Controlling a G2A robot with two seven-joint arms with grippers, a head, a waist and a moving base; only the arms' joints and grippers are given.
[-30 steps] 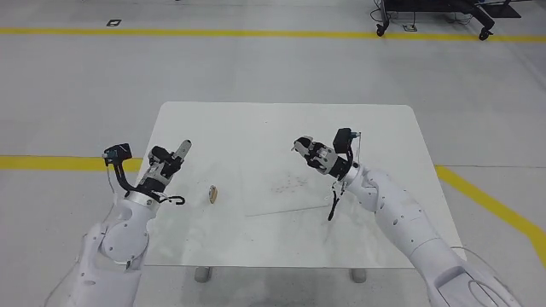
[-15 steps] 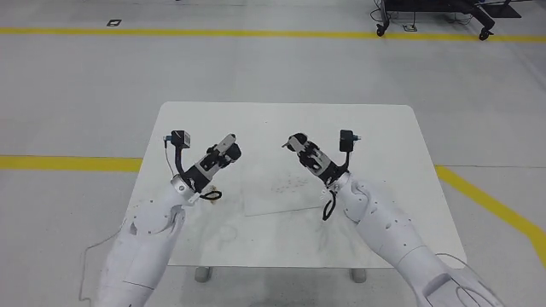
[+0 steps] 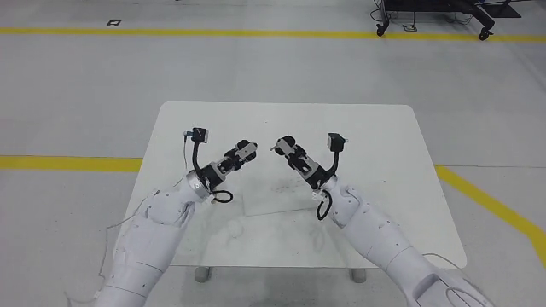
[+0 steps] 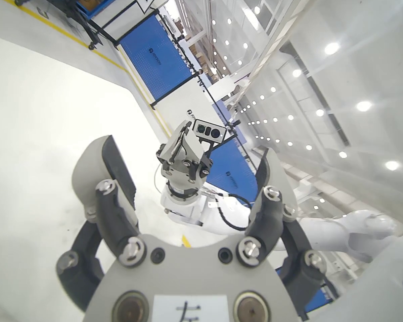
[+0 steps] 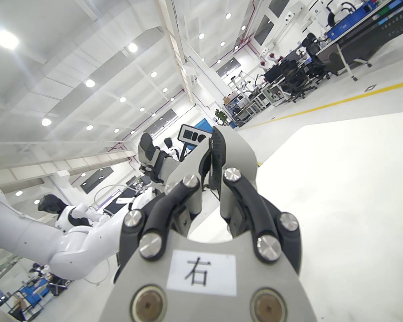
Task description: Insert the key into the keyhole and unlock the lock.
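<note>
Clash hazard above desk (image 3: 375,136).
Left claw (image 3: 246,147) gaping, empty; right claw (image 3: 278,146) pinched shut (contents: cannot tell); tips near, could knock.

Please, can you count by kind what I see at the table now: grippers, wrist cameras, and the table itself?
Grey two-finger grippers: 2, the open left gripper and the shut right gripper
Black wrist cameras: 2
White rectangular table: 1
Total: 5
</note>
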